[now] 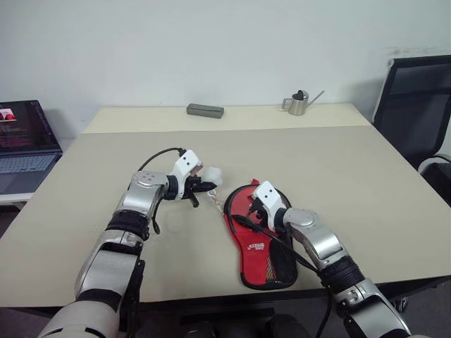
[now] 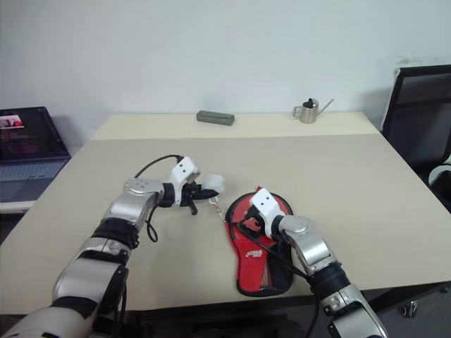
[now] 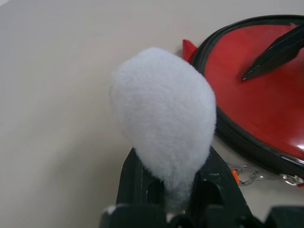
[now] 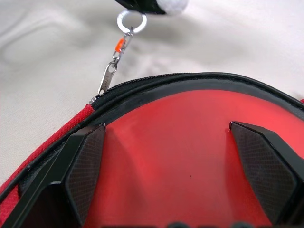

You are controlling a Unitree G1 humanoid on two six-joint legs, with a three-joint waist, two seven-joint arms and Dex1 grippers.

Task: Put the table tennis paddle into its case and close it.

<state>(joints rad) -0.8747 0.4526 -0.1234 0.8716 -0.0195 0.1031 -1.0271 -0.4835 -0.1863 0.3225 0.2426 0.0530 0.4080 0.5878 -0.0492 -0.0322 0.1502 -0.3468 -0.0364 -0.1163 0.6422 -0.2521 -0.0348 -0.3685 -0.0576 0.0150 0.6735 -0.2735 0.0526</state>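
Bare table (image 1: 338, 169) is lying open around the case (image 1: 259, 248), with grey box and watering can (image 1: 301, 103) standing well apart.

Hidden and cut-off parts around the case

The right gripper (image 1: 258, 202) and its arm cover part of the case (image 1: 255, 248), whose white logo is too small to read. The paddle's (image 4: 190, 156) handle is hidden inside the case. The pom-pom (image 3: 164, 121) hides the left gripper's fingertips (image 3: 142, 178). Left of the case, the laptop (image 1: 25, 144) is cut by the edge; right, the chair (image 1: 416, 105) too.
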